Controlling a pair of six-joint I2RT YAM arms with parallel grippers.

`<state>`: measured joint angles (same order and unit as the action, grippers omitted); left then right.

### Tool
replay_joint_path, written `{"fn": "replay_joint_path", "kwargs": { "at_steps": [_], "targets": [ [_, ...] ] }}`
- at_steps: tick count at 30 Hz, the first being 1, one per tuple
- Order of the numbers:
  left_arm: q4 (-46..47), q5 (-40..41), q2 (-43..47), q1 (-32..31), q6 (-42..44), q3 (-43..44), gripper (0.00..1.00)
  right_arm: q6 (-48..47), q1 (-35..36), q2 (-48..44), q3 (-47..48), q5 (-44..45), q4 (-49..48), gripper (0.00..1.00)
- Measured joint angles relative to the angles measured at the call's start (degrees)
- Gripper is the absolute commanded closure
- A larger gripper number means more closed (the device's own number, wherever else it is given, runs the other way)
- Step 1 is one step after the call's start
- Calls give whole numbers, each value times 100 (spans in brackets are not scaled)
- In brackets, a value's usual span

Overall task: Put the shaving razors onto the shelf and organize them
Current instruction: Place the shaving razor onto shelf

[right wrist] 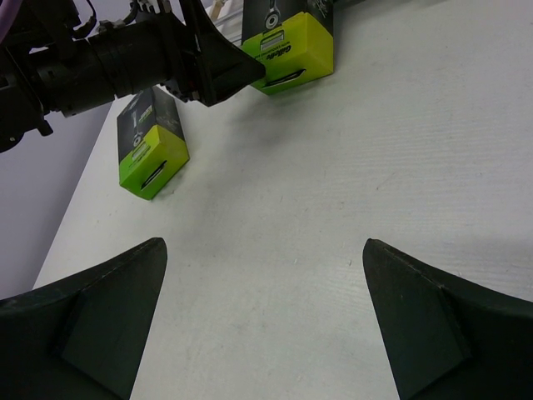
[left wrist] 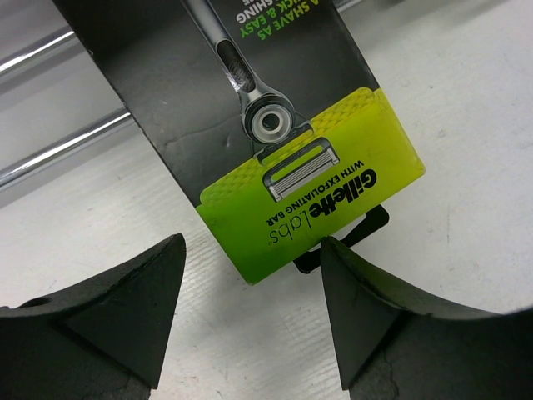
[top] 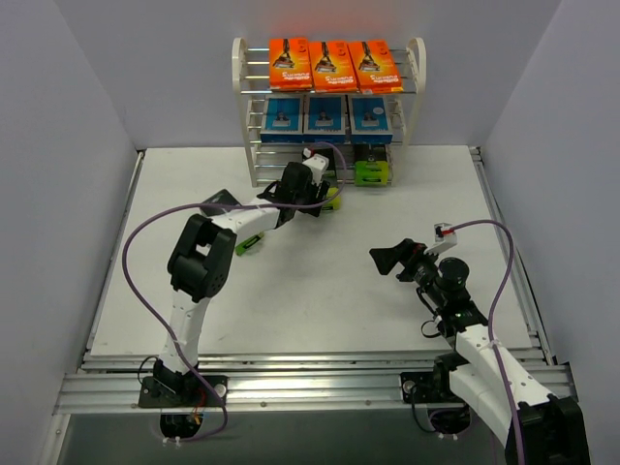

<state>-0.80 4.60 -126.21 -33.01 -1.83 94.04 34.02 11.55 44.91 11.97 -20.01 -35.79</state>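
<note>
Seven razor packs (top: 327,68) on shelf (top: 418,58)

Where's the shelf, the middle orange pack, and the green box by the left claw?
Shelf (top: 238,63): top camera, its white left side panel.
Middle orange pack (top: 333,66): top camera, middle of its front.
Green box (left wrist: 316,200): left wrist camera, its lime end.

table (top: 320,310): white | walls (top: 58,145): pale grey | near edge: aluminium rails (top: 320,389)
</note>
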Motion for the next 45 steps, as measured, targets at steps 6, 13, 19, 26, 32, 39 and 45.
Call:
{"fn": "replay_joint_path", "kwargs": {
  "at_steps": [6, 13, 19, 26, 32, 39, 45],
  "targets": [
    [35, 278, -2, 0, 81, 96, 26, 0, 0, 2, 0, -2, -15, 0],
    [103, 487, -2, 11, 101, 136, 25, 0, 0, 52, 0, 0, -48, 0],
    [203, 444, 46, 11, 81, 57, 18, 0, 0, 76, 0, -2, -50, 0],
    [450, 149, 444, 11, -13, -422, 12, 0, 0, 90, 0, -44, -87, 0],
    [516, -280, 675, 11, 50, -520, 12, 0, -2, 87, 0, -46, -90, 0],
    [400, -575, 673, 11, 299, -522, 12, 0, -2, 83, -28, -48, -92, 0],
    [382, -396, 595, 11, 426, -544, 12, 0, -2, 83, -31, -50, -94, 0]
  ]
}}
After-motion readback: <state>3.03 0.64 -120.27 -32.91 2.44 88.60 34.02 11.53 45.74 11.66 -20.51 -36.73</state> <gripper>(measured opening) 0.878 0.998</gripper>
